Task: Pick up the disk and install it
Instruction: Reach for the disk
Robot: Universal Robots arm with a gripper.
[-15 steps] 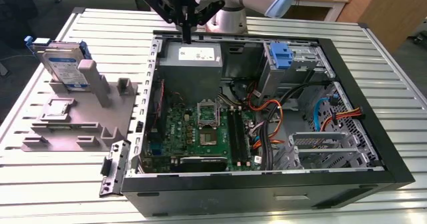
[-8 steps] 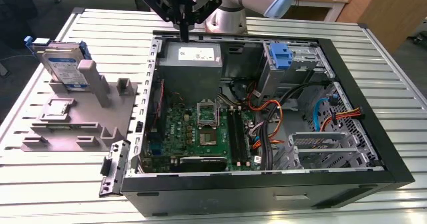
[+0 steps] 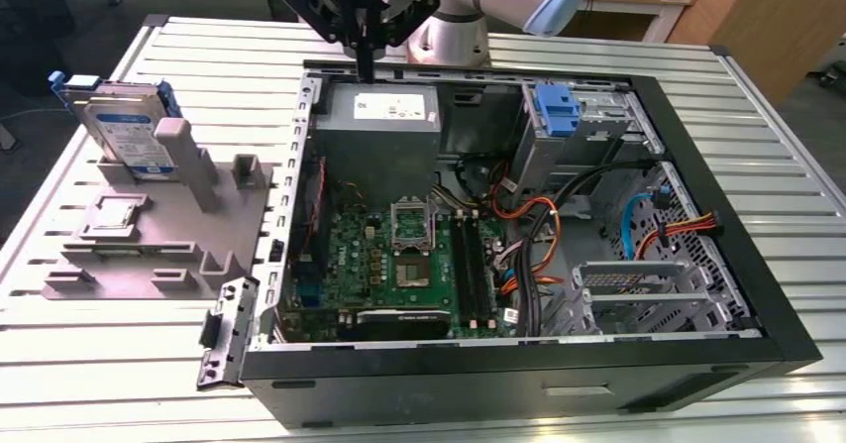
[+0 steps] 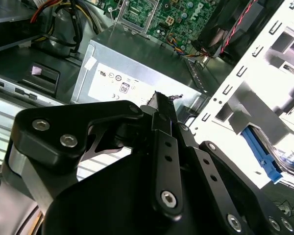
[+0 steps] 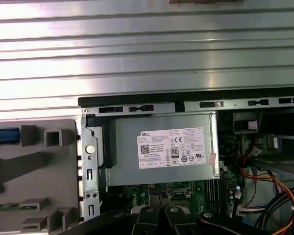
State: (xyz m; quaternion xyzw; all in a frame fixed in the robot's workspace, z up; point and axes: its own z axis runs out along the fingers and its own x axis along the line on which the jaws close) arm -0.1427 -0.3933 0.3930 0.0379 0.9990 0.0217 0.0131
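Note:
The disk (image 3: 126, 131), silver with a white-and-blue label and blue side rails, stands upright in a grey fixture (image 3: 158, 240) at the exterior view's left, beside the open computer case (image 3: 529, 364). My gripper (image 3: 365, 71) hangs over the case's back edge, just above the grey power-supply box (image 3: 380, 116), well to the right of the disk. Its fingers (image 4: 161, 105) are pressed together with nothing between them. In the second wrist view a blue rail of the disk (image 4: 262, 154) shows past the gripper.
The case lies open on a ribbed metal table (image 3: 172, 374), with motherboard (image 3: 396, 255), cables (image 3: 529, 225) and a drive bay holding a bare blue bracket (image 3: 558, 111). The power-supply box (image 5: 161, 149) sits right under the wrist. The fixture (image 5: 34, 166) has several upright posts.

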